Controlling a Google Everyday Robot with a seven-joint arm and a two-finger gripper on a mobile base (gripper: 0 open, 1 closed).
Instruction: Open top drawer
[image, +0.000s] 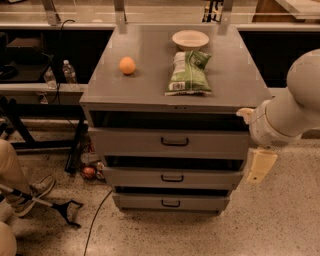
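fingers (260, 165) pointing down, just right of top drawer (170, 142), arm (295, 107) above

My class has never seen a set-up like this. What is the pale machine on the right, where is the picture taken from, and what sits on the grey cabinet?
The pale rounded shape is a robot arm. Its cream gripper hangs beside the cabinet's right edge, level with the drawers, and nothing shows in it. The one camera looks down from above and in front of the grey metal cabinet. On top lie a round orange fruit, a green snack bag and a pale shallow bowl. The robot's job is the top drawer, the widest, with a black loop handle; the gripper is not touching it.
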